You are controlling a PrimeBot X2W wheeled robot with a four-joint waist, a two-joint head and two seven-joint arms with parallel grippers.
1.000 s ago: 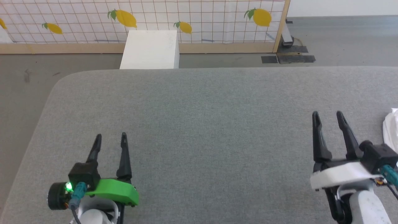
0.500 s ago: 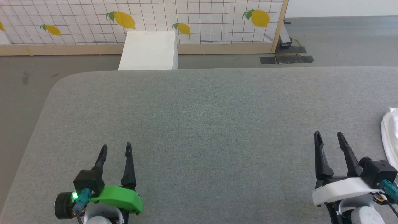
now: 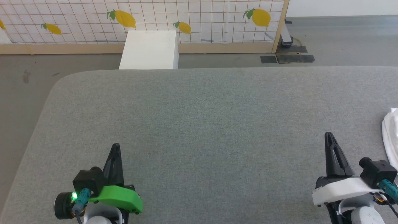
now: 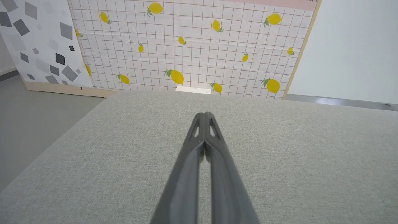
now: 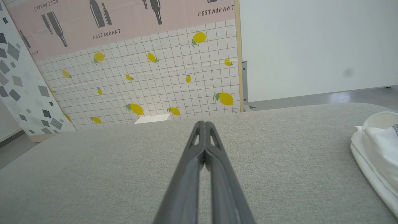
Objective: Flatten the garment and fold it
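head view: the left gripper (image 3: 115, 147) is seen clenched on nothing at the lower left, and the right gripper (image 3: 329, 135) is likewise clenched and empty at the lower right; the garment (image 3: 390, 130) is bunched on the table (image 3: 199, 118) at the far right, near the right gripper, untouched by it.
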